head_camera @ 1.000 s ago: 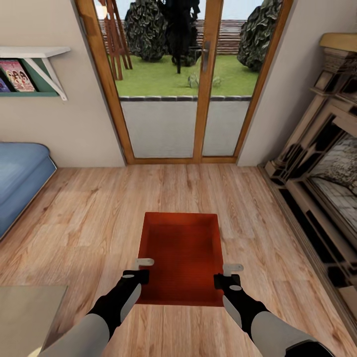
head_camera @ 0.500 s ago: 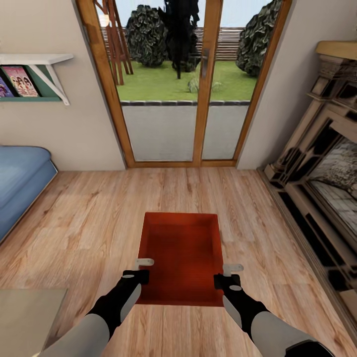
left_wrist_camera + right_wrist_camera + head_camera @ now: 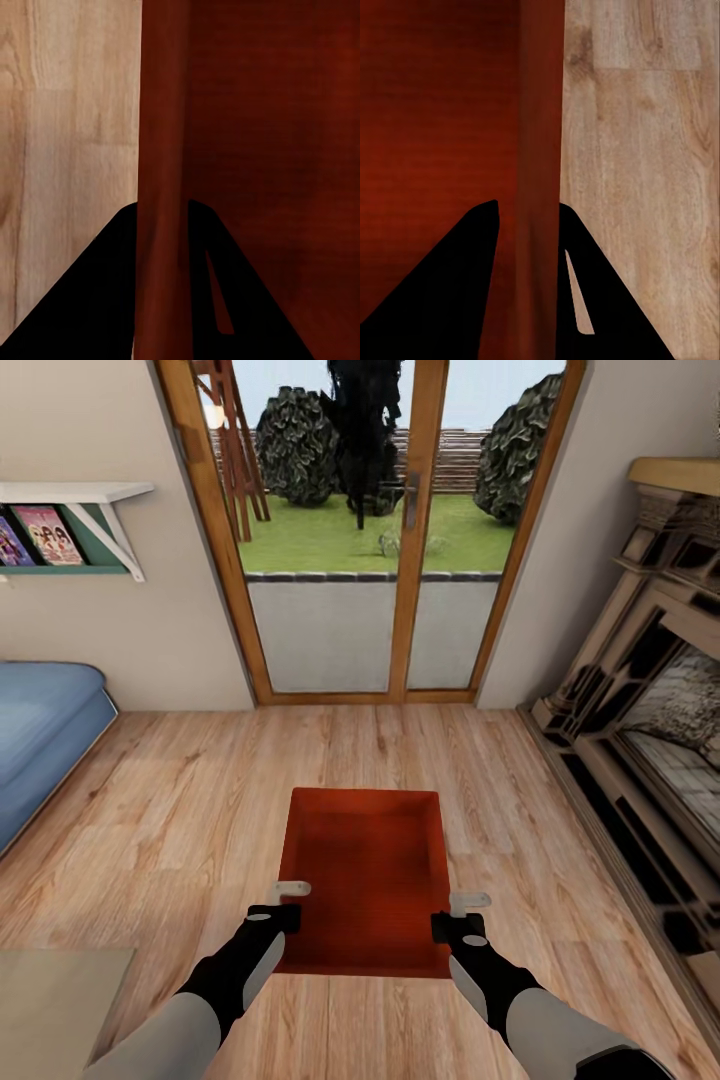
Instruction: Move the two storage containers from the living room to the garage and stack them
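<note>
Storage container (image 3: pixel 365 880) side walls pinched — left gripper (image 3: pixel 291 897), right gripper (image 3: pixel 467 911)

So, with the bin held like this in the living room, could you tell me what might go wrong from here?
1. Each gripper, left and right, pinches only a thin side wall of the storage container near its close end, so the far end could sag or slip free.
2. The fireplace stands close on the right; turning might clip the container against it.
3. The glass doors ahead look shut.
</note>
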